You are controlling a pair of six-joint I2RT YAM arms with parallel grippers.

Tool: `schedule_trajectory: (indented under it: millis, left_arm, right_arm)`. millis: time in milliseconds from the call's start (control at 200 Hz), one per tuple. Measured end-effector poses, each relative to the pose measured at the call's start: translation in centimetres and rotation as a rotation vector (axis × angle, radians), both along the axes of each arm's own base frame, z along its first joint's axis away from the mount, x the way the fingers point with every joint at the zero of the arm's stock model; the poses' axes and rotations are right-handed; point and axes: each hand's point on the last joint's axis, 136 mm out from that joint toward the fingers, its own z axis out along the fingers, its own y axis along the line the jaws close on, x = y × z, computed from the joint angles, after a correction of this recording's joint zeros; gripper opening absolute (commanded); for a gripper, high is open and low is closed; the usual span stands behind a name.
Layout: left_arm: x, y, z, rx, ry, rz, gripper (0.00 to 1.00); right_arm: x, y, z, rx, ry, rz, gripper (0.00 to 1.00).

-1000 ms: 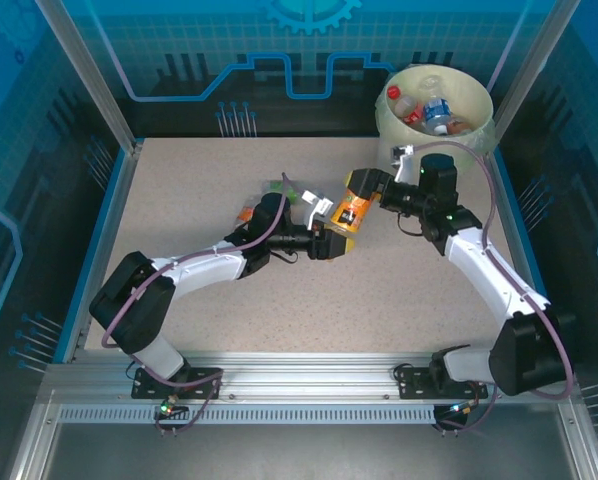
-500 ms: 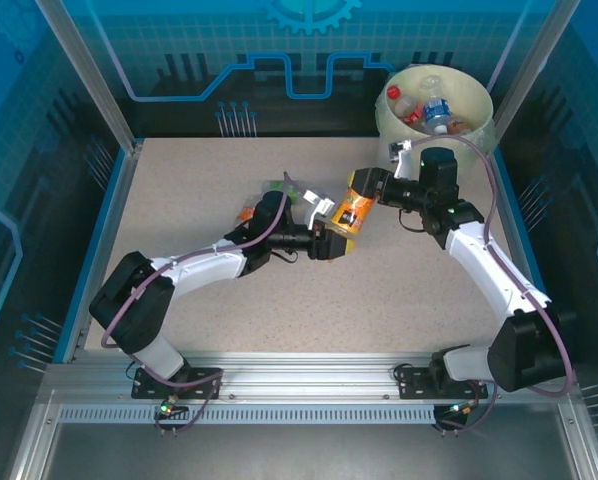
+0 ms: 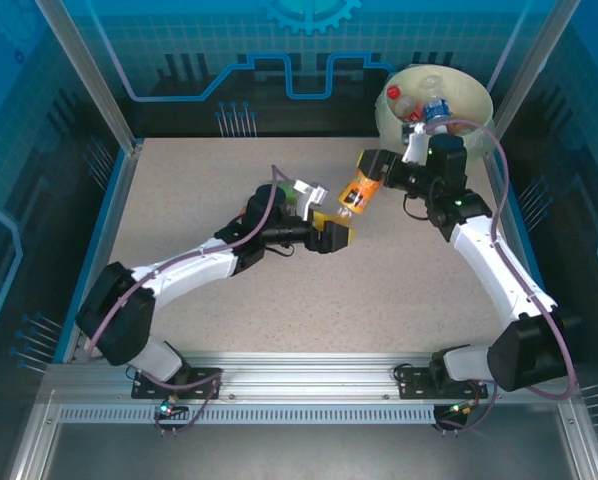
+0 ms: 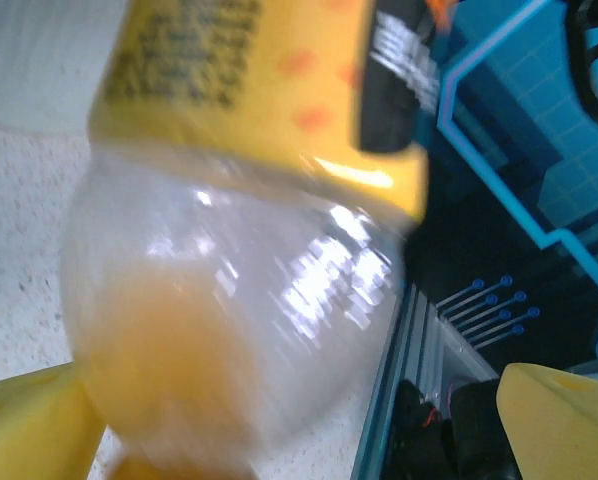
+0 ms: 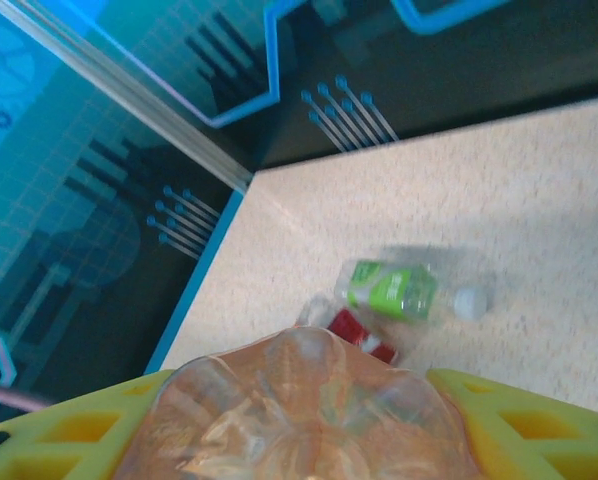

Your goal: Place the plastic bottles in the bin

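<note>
**Orange-labelled bottle gripped short of the bin**

Clamped on the orange-labelled bottle [image 3: 359, 192] with the right fingers [image 5: 539, 425], up off the tabletop [image 3: 179, 200] toward its far right corner. Near the bin [image 3: 484, 120] but not over it.

From above, can place the bin in that far right corner, with a red-capped bottle [image 3: 396, 94] and a blue-labelled bottle [image 3: 437, 108] lying inside. Can also make out the left fingers [image 3: 326, 220] spread apart on the near side of the held bottle, gripping nothing.

From the right wrist, looking along the held bottle's ribbed clear base, wedged between both yellow fingers. Beyond it, can pick out a green-labelled bottle [image 5: 389, 287] and a red-labelled bottle [image 5: 361, 333] lying close together on the tabletop. From above, little more of these than a green sliver behind the left arm.

From the left wrist, close up and blurred. Can see the same bottle's rounded clear end with orange liquid and a yellow label, between yellow fingers set wide apart at the lower corners. Cannot tell whether the lower left one touches it.
</note>
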Motion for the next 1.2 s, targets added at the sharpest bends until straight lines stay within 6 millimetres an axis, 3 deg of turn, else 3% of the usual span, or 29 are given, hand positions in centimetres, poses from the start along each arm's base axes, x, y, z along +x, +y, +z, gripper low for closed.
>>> schedule_trajectory:
  millis: [170,320,445,600,810,1065,1201]
  left_arm:
    - [0.0,3.5,2.6,-0.025,-0.082,0.139,0.99]
    - [0.5,6.9,1.9,-0.001,-0.103,0.293,0.99]
    - [1.0,9.6,1.0,0.034,-0.103,0.423,0.99]
    - [1.3,12.5,0.2,0.073,-0.102,0.55,0.99]
    - [1.6,15.0,-0.4,0.108,-0.093,0.657,0.99]
    - [1.9,16.1,-1.9,0.134,-0.056,0.707,0.99]
    - [2.0,16.2,-2.2,0.141,-0.044,0.712,0.99]
  right_arm:
    - [1.4,-2.2,4.2,-0.021,-0.109,-0.097,0.45]
    - [3.3,-6.3,7.8,-0.032,-0.199,-0.253,0.44]
    - [4.6,-9.6,9.4,-0.043,-0.251,-0.393,0.44]
    - [6.0,-13.2,10.2,-0.071,-0.278,-0.556,0.44]
    - [8.2,-18.9,10.8,-0.141,-0.312,-0.795,0.45]
    - [9.3,-23.1,11.2,-0.078,-0.369,-1.044,0.45]
    - [11.0,-24.5,10.0,-0.005,-0.359,-1.099,0.45]
